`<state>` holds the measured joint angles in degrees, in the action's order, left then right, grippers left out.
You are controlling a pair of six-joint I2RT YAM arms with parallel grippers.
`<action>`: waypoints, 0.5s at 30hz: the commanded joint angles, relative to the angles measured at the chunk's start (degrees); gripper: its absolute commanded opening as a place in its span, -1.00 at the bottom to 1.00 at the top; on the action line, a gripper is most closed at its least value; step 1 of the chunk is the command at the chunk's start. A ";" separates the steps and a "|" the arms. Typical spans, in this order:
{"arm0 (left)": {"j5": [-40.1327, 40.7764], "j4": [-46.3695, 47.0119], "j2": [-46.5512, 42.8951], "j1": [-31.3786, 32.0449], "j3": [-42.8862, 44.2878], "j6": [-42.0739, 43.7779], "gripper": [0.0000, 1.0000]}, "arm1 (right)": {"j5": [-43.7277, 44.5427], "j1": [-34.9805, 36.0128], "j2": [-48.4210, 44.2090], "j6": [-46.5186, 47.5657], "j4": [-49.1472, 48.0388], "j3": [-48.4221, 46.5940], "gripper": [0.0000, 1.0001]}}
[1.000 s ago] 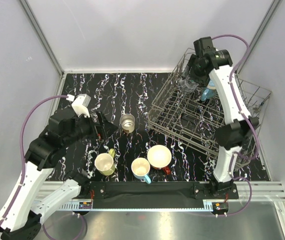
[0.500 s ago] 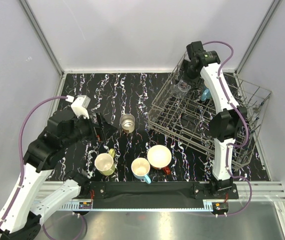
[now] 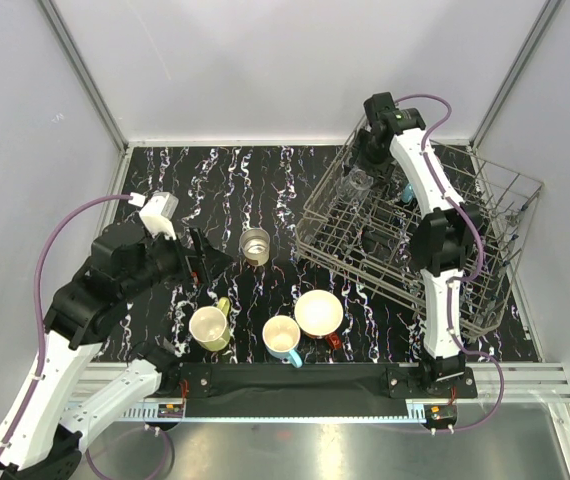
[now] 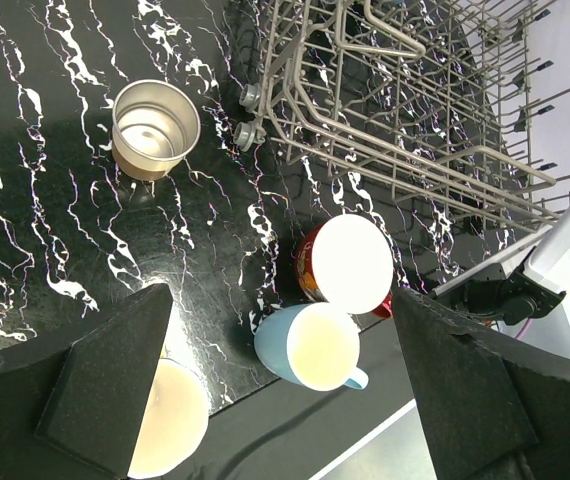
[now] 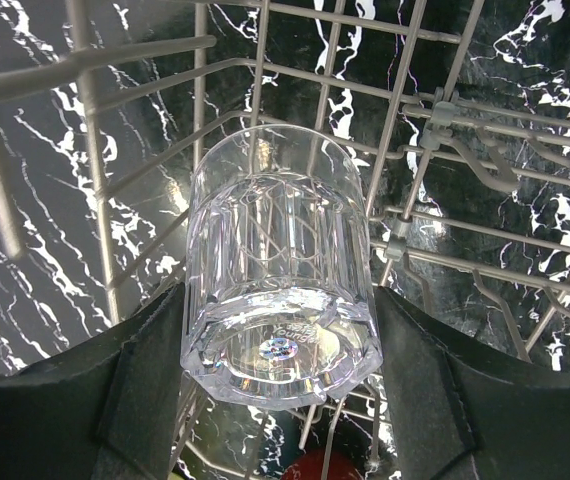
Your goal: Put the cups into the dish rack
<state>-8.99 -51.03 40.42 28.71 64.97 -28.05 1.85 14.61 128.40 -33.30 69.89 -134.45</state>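
My right gripper (image 3: 357, 172) is shut on a clear tumbler (image 3: 353, 183), held bottom-up toward the wrist camera over the far left corner of the dish rack (image 3: 337, 243). In the right wrist view both dark fingers (image 5: 143, 385) press the tumbler (image 5: 280, 265) with rack wires (image 5: 445, 110) behind it. A teal cup (image 3: 407, 188) sits in the rack. On the table stand a steel cup (image 3: 255, 243), a yellow-green mug (image 3: 209, 327), a light-blue mug (image 3: 282, 338) and a red mug (image 3: 319, 314). My left gripper (image 3: 205, 258) hangs open above them, left of the steel cup.
The left wrist view looks down on the steel cup (image 4: 155, 125), red mug (image 4: 350, 260), light-blue mug (image 4: 315, 345), yellow-green mug (image 4: 170, 420) and the rack's near corner (image 4: 385, 110). A black bar (image 3: 295, 380) runs along the table's near edge. White walls enclose the back and sides.
The right arm has carried the clear tumbler leftward to the rack's far left corner. The left arm has hardly moved and stays open.
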 commanded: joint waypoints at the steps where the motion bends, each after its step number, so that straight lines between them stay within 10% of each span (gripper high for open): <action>1: -0.67 1.54 -0.96 0.21 -0.11 0.90 0.98 | 0.17 -0.28 0.36 -0.89 -1.25 -2.39 -1.00; 15: -0.67 1.19 -1.40 0.21 -0.37 0.81 0.98 | 0.53 -0.90 3.08 -1.15 -0.63 -3.18 -0.45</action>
<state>-8.99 -51.16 39.66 28.75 64.97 -28.08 1.87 14.46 131.20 -34.15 69.43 -134.76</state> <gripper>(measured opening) 0.988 0.728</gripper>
